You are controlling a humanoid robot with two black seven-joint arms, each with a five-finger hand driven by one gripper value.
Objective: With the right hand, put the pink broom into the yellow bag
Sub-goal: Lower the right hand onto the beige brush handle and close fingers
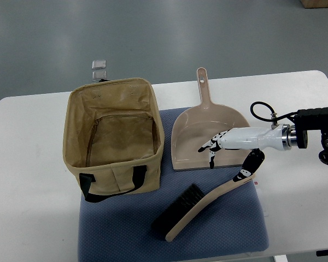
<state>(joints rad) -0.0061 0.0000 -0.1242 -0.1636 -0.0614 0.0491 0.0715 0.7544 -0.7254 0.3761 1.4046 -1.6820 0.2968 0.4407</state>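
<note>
The pale pink plastic broom with dark bristles lies on the blue-grey fabric mat, near and right of the open tan canvas bag with black handles, so nothing is bagged yet. The white right hand hovers over the pink plastic dustpan, its fingers loosely spread and holding nothing, its thumb close to the broom's handle end. By my judgement, grasping, lifting and dropping all remain. Whether the thumb touches the handle is unclear. The left arm is out of sight.

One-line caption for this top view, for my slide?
Right hand hovers open over the dustpan, near the pink broom beside the open bag.
</note>
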